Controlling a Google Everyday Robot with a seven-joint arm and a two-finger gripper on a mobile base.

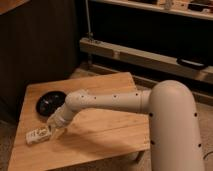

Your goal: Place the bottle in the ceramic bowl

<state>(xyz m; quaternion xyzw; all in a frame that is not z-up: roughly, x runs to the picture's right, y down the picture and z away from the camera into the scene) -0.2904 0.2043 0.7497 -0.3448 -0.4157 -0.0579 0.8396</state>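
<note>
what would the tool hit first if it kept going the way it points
Probably the bottle. The tool sits low over the table, near its left end, pointing down-left, and the bottle lies just past its tip; depth is unclear, so maybe the table first.

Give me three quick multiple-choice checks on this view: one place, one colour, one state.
1. The gripper is: A above the ceramic bowl; B low beside the bottle; C off the table.
2. The ceramic bowl is: A white; B black; C red.
3. The bottle is: A standing in the bowl; B lifted in the air; C lying on the table.
Answers: 1 B, it hangs right at the bottle's end; 2 B, glossy black against the wood; 3 C, it rests on its side, outside the bowl.
</note>
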